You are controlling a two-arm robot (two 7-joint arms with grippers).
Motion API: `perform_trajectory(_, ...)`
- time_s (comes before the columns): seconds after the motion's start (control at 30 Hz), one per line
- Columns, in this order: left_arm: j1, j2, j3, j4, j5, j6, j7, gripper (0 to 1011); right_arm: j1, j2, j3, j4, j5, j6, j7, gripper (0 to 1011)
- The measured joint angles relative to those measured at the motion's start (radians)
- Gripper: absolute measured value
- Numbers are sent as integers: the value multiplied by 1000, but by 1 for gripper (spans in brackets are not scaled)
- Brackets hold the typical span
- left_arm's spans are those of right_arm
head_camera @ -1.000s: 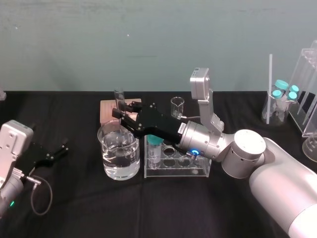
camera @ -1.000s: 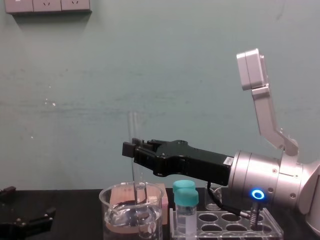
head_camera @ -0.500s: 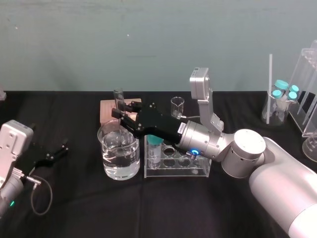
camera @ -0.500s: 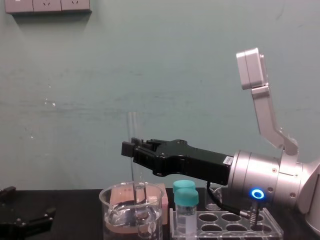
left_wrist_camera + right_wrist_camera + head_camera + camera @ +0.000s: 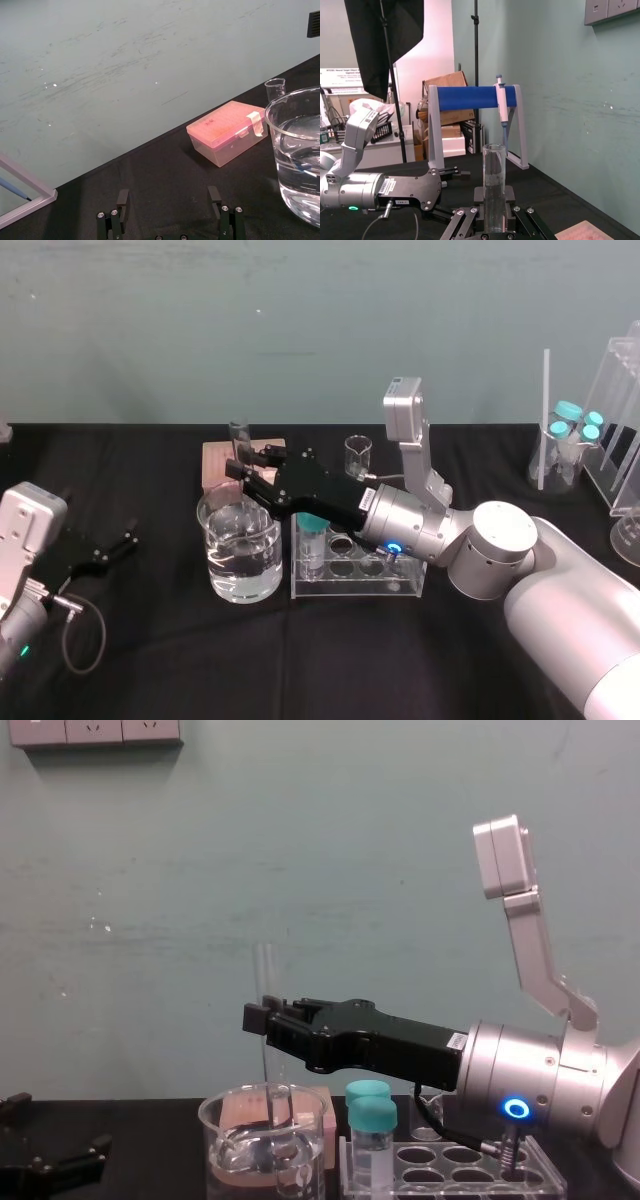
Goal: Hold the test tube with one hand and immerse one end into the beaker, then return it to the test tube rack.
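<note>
Test tube (image 5: 239,438): held upright, left of centre in the head view, clamped near mid-height by the right gripper (image 5: 243,468). Jaws are closed on the glass from both sides. In the right wrist view the tube (image 5: 494,185) rises straight up at centre frame from between the fingers (image 5: 469,221), open end on top.

Chest view: the tube (image 5: 265,978) stands above the gripper (image 5: 258,1017) at centre frame. Its lower part drops past the rim into the beaker (image 5: 235,1150) directly beneath. Whether the tip reaches the water, I cannot tell.

Beaker (image 5: 240,550): part-filled with clear liquid, on the black table (image 5: 150,660), lower centre-left of the head view.

Test tube rack (image 5: 402,585): just to the right of the beaker, beneath the right arm. Two teal-capped vials stand at its left end, one behind the other, in the holes nearest the beaker; the same vials show at bottom centre of the chest view.

Pink tip box (image 5: 213,465): behind the beaker, near the back of the table. Small beaker (image 5: 358,455): to its right, behind the rack.

Left gripper (image 5: 127,543): parked low at the left edge of the head view, well apart from the beaker. Jaws apart, holding nothing; in the left wrist view the gripper (image 5: 169,200) sits at bottom centre with the beaker (image 5: 297,165) at the right edge.
</note>
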Motion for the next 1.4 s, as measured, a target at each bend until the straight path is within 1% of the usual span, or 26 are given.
perform_trajectory(1.4,0,0,0,0,0,0,0,1000,-7,4,2,-10,5,3,-8,225)
